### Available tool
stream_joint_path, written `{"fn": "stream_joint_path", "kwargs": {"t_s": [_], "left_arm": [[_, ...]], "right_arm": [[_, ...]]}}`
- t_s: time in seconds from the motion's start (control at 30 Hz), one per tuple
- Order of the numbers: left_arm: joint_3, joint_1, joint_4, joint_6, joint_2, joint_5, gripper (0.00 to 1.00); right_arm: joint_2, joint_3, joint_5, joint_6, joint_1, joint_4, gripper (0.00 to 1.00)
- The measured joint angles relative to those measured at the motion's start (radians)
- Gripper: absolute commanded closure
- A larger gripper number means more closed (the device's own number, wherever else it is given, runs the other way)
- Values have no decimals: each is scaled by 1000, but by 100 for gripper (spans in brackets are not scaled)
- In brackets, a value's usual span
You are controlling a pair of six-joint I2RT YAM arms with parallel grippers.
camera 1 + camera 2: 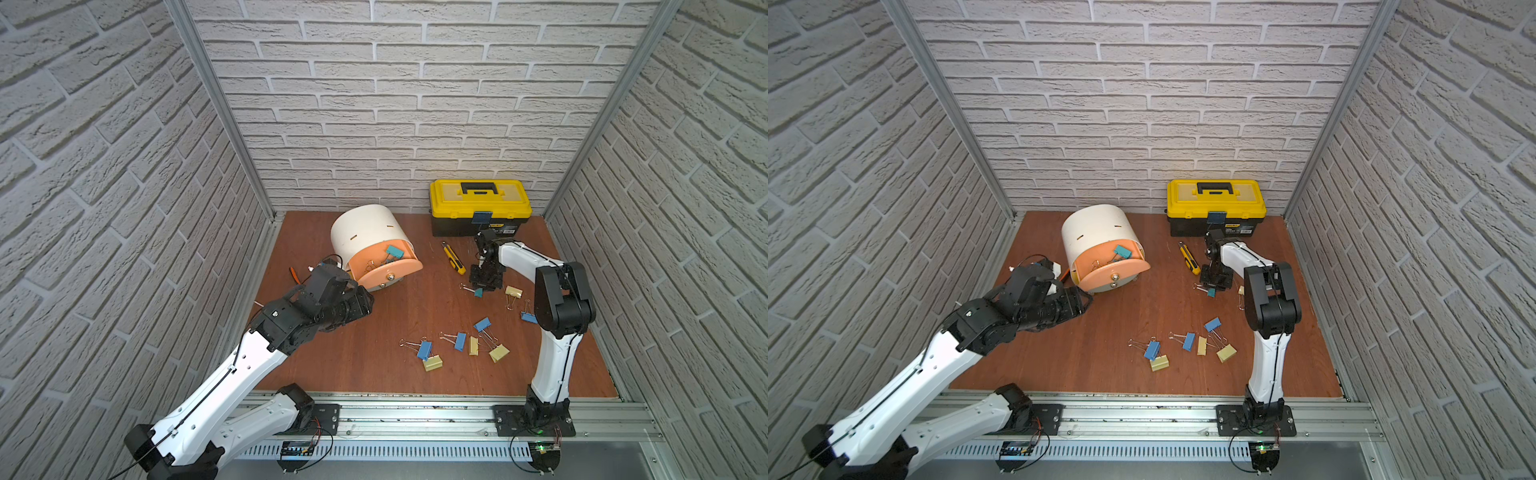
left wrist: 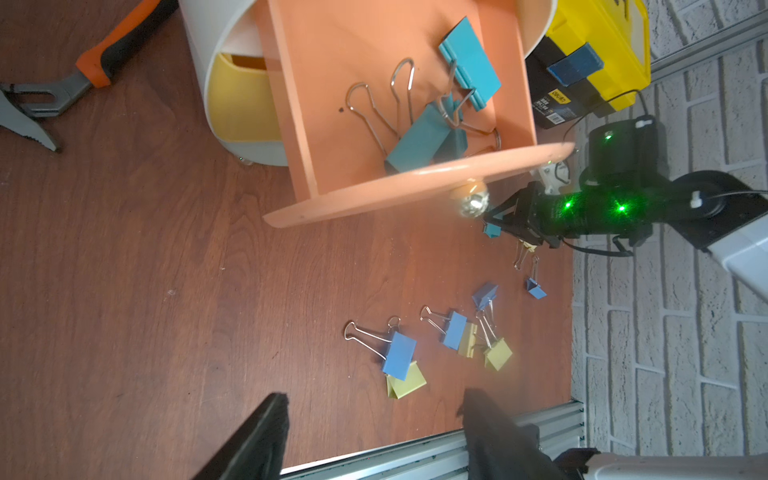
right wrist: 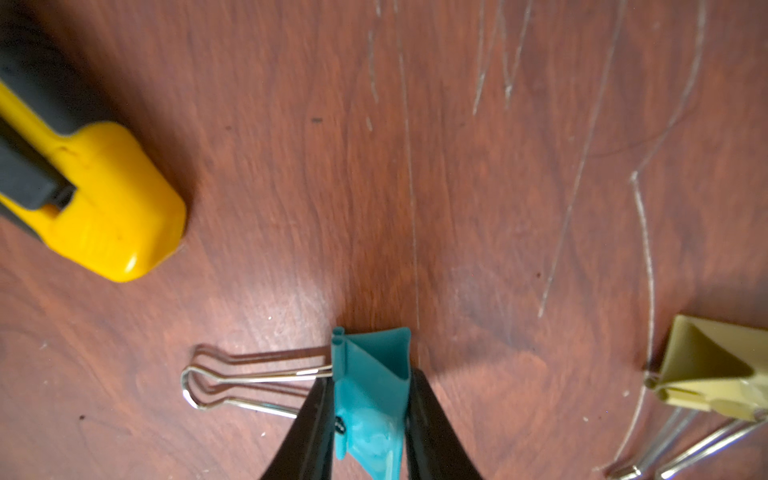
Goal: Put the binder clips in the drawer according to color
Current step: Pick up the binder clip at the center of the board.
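The white drawer cabinet (image 1: 368,226) lies at the back left with its peach drawer (image 2: 324,83) pulled out. Teal binder clips (image 2: 469,62) lie inside it. My right gripper (image 3: 371,415) is down at the board, shut on a teal binder clip (image 3: 374,386) whose wire handles stick out sideways; both top views show this (image 1: 478,292) (image 1: 1211,292). Blue binder clips (image 1: 424,350) and pale yellow ones (image 1: 432,364) lie scattered on the front middle of the board. My left gripper (image 2: 374,397) hovers open and empty near the drawer's front (image 1: 363,301).
A yellow-black toolbox (image 1: 480,203) stands against the back wall. A yellow-black utility knife (image 1: 454,258) lies just left of the right gripper. Orange-handled pliers (image 2: 83,62) lie beside the cabinet. A pale yellow clip (image 3: 706,374) rests close to the held one. A metal rail (image 1: 415,415) edges the front.
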Motion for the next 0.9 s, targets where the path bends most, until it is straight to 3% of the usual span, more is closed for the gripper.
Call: {"fn": "stream_joint_path", "kwargs": {"t_s": [0.4,0.9], "left_arm": [[147,130,1,95,103,50,29],[288,217,8,194,281,149,29]], "right_arm": [[-83,39,-40,-7,0,-39,83],[-204,287,-105,-7,41,-136,82]]}}
